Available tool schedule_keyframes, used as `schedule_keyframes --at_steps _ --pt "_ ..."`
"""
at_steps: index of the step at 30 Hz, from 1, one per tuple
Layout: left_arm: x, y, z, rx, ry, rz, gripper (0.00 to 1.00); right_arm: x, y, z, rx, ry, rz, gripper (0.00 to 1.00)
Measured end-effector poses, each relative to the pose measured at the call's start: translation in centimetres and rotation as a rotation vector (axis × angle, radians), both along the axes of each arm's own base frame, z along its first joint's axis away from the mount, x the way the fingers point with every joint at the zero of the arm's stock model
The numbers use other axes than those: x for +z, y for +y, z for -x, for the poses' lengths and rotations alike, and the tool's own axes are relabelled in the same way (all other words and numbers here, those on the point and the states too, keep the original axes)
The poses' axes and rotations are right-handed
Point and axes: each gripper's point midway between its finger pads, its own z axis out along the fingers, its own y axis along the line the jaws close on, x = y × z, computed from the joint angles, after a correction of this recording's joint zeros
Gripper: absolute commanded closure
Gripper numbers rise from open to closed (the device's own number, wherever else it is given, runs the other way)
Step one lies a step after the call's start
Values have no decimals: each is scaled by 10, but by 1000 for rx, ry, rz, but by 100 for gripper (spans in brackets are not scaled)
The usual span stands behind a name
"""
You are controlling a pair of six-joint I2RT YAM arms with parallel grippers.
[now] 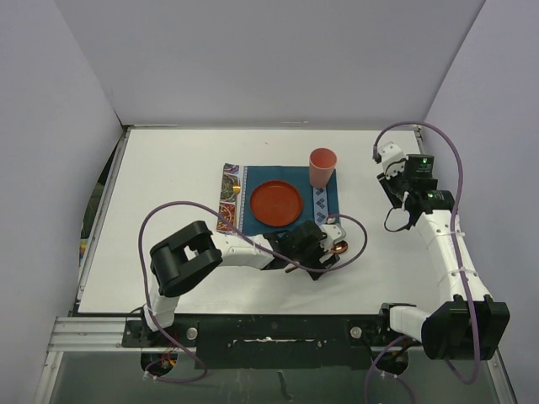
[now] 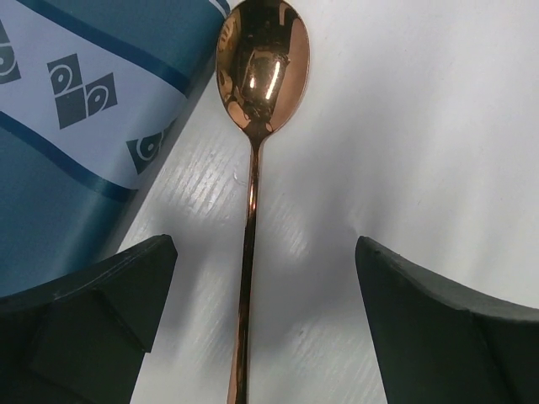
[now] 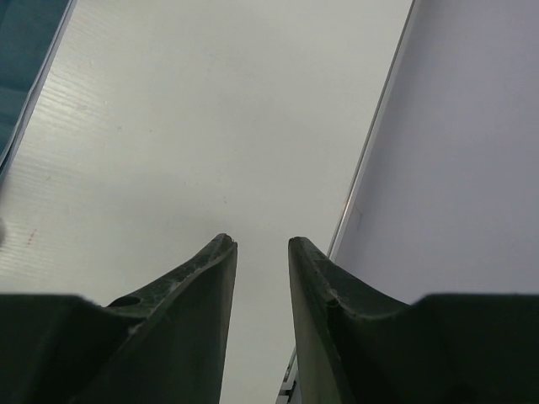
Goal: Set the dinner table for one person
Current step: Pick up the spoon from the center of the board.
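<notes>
- Left end effector (image 2: 265, 244) gapes wide, empty, straddling the spoon (image 2: 263, 63) handle; the spoon lies on the bench (image 2: 421, 126), just in front of the placemat (image 2: 59, 168).
- Right end effector (image 3: 262, 244) is part-open, empty, well right of the placemat.
- Likely best: close the left end effector on the spoon handle.

bright even light, glare on the spoon (image 2: 262, 71), near jaws blurred.

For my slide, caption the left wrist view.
Open left gripper straddles a copper spoon on the dinner table beside the teal placemat.
</notes>
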Motion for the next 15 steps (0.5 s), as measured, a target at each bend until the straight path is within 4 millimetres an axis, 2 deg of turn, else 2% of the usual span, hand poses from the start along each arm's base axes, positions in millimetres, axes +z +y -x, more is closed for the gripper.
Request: schedule_keyframes --at_steps 11,15 --pt "-1 -2 -12 8 13 20 16 -14 0 5 10 32 -12 68" --pt "0 -4 -19 19 11 33 32 -13 1 5 17 29 -16 68"
